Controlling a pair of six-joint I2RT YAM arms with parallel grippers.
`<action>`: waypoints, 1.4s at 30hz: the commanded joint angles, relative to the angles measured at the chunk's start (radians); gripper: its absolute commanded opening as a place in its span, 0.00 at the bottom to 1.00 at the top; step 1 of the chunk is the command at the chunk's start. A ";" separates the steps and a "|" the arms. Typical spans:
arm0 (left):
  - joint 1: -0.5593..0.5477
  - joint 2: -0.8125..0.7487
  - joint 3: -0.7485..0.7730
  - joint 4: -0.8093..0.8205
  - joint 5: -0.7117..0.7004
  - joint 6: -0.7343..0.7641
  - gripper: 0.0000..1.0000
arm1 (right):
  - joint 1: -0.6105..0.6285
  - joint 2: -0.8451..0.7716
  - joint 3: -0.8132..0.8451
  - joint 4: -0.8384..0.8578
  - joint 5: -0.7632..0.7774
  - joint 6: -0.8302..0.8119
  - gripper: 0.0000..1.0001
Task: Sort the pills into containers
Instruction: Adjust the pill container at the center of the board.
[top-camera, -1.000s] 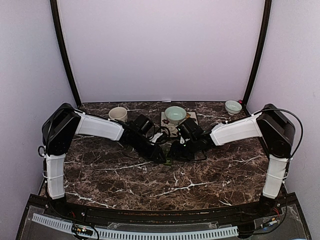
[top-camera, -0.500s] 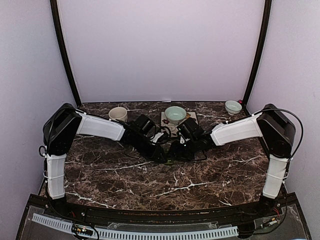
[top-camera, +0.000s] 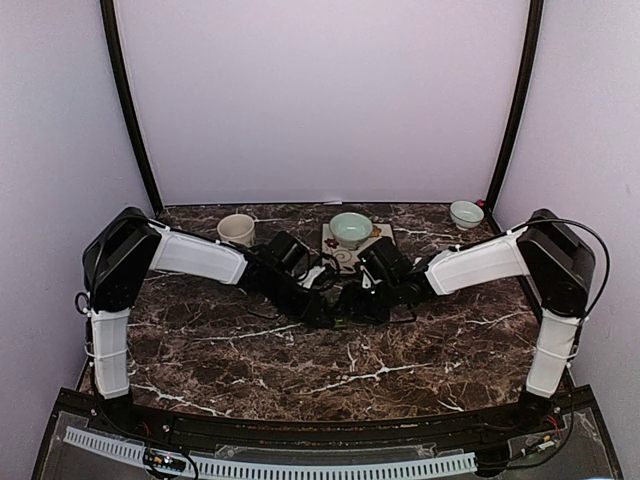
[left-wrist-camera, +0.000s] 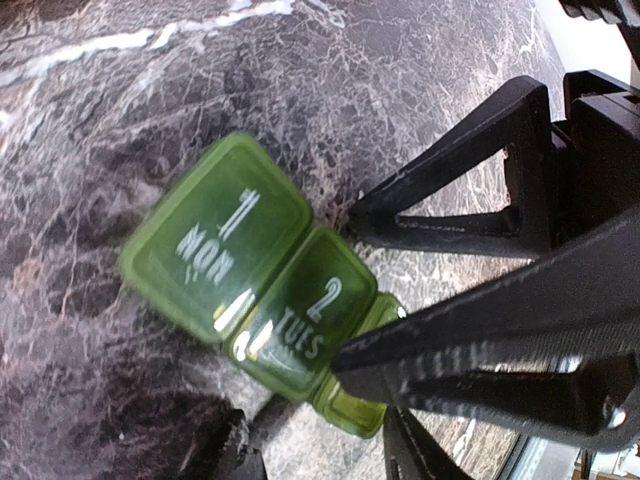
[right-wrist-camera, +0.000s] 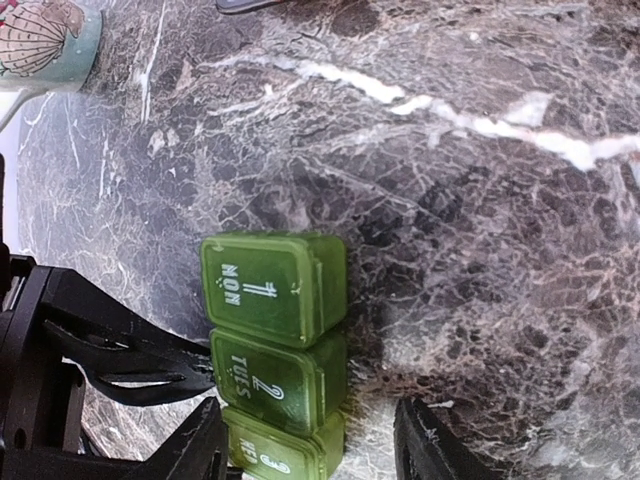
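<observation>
Right wrist view, bottom: my right gripper (right-wrist-camera: 310, 440) just spread wider round the pill-box strip (right-wrist-camera: 275, 345). Lids (right-wrist-camera: 262, 288) shut, opening's next imo.

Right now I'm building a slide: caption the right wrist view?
Green pill-box strip, lids MON and TUES, on marble table, one end inside the open right gripper.

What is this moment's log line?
dark green three-compartment pill-box strip: lids shut | left gripper: open, at strip | right gripper: open, straddling end beyond TUES
</observation>
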 joint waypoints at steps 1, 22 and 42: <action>0.004 -0.043 -0.055 -0.044 -0.018 -0.020 0.46 | -0.004 0.007 -0.059 -0.056 -0.019 0.020 0.58; 0.055 -0.144 -0.184 0.083 -0.065 -0.079 0.43 | 0.061 0.058 -0.021 -0.063 -0.016 0.061 0.59; 0.044 -0.015 -0.124 0.118 -0.048 -0.109 0.27 | 0.108 0.104 -0.084 -0.047 0.025 0.126 0.52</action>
